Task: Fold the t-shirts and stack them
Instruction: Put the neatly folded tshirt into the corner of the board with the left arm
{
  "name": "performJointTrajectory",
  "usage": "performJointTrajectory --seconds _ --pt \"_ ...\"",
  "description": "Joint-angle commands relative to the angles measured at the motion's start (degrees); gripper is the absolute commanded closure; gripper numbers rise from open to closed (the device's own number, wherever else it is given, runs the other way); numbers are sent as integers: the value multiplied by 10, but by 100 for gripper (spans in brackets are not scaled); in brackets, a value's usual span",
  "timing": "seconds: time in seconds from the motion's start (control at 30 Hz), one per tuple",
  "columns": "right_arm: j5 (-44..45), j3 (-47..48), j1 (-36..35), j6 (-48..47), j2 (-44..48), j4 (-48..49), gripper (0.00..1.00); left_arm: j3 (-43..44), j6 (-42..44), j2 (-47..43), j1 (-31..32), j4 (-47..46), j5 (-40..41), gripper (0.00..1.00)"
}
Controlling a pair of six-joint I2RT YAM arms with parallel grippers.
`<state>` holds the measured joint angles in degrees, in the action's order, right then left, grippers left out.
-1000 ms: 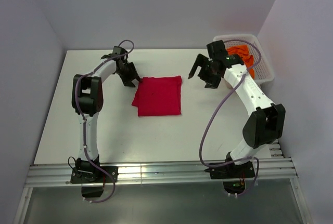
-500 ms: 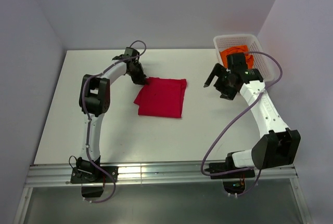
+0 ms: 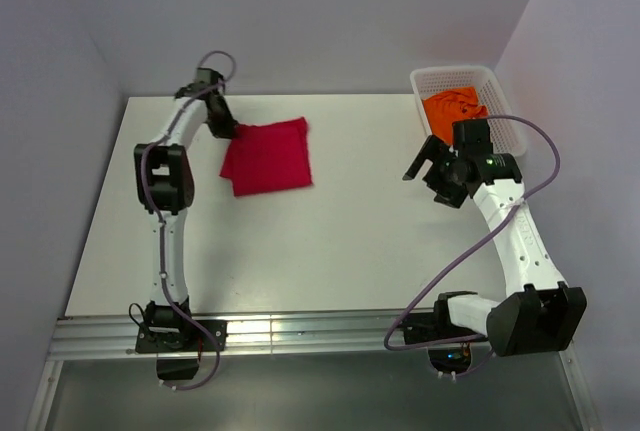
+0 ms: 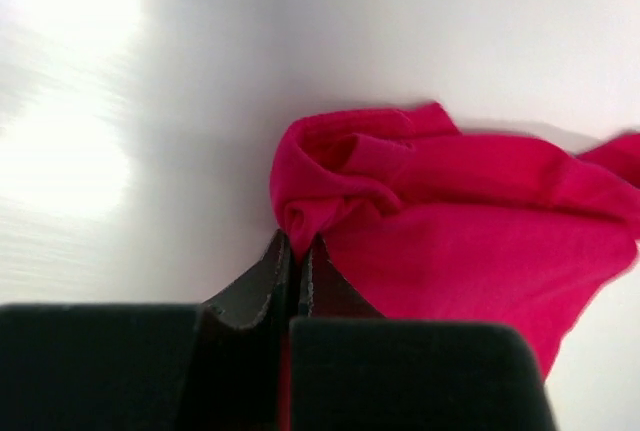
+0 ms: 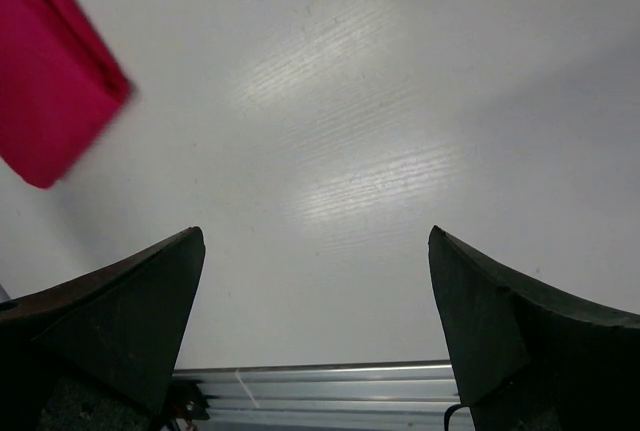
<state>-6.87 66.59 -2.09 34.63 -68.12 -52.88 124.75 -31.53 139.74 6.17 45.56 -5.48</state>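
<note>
Left gripper (image 4: 297, 251) clamped tight on red t-shirt (image 3: 268, 155) corner, far left. Right gripper (image 3: 419, 159) spread wide, empty, beside basket (image 3: 450, 72).

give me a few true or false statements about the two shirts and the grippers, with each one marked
1. The left gripper is shut on a corner of the red t-shirt. True.
2. The orange t-shirt is stacked on the red one. False: it lies bunched in the white basket, far from the red one.
3. The right gripper is open and holds nothing. True.
4. The red t-shirt is hanging in the air, clear of the table. False: it lies folded on the table, in its far left part.
</note>
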Motion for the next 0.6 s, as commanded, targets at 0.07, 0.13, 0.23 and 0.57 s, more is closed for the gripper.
performJointTrajectory --seconds 0.07,0.13,0.23,0.57 --pt "-11 -1 3 -8 4 -27 0 117 61 -9 -159 -11 74 100" --pt "-16 18 3 -17 -3 -35 0 136 64 -15 -187 -30 60 96" --pt "-16 47 3 -35 -25 -57 0 159 43 -16 -248 -43 52 47" --pt "-53 52 -7 -21 -62 -35 0 159 -6 -88 -332 -74 -53 1"
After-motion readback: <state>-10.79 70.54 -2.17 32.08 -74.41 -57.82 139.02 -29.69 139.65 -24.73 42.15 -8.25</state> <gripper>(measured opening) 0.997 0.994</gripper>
